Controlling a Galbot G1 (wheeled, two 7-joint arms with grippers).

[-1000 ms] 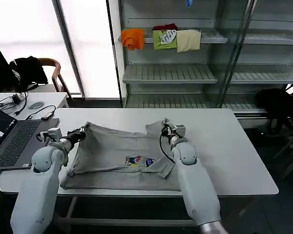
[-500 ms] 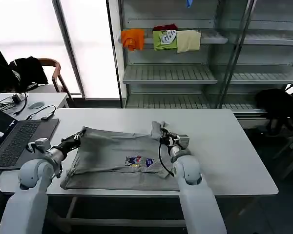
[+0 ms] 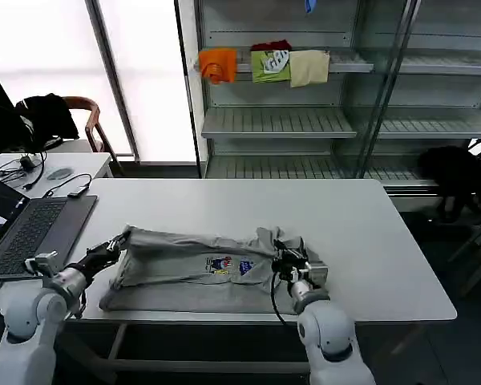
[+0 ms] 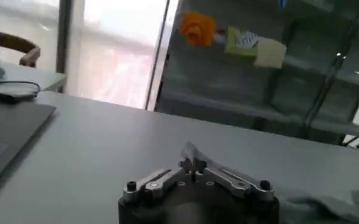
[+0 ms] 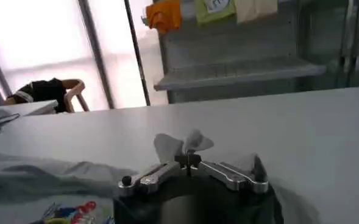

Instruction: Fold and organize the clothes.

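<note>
A light grey shirt [image 3: 200, 269] with a small multicoloured chest print [image 3: 228, 265] lies at the front of the white table [image 3: 369, 233], its far edge lifted and drawn over toward me. My left gripper [image 3: 117, 243] is shut on the shirt's left corner; in the left wrist view a bit of grey cloth sticks out past the closed left gripper [image 4: 192, 164]. Pinching the shirt's right corner near the sleeve is my right gripper [image 3: 284, 253], shut. In the right wrist view cloth flares above the closed right gripper [image 5: 189, 159], with the shirt [image 5: 33, 173] and its print [image 5: 69, 211] beside it.
An open laptop [image 3: 24, 233] sits on the table's left end. Behind the table a metal shelf [image 3: 280, 120] carries orange [image 3: 218, 62], green [image 3: 271, 64] and beige [image 3: 309, 66] garments. A black garment [image 3: 457, 172] lies at the right. Bare tabletop stretches to the right and behind the shirt.
Both grippers have drawn back toward the table's front edge, each still holding a corner, carrying the shirt's far edge over the rest of the shirt.
</note>
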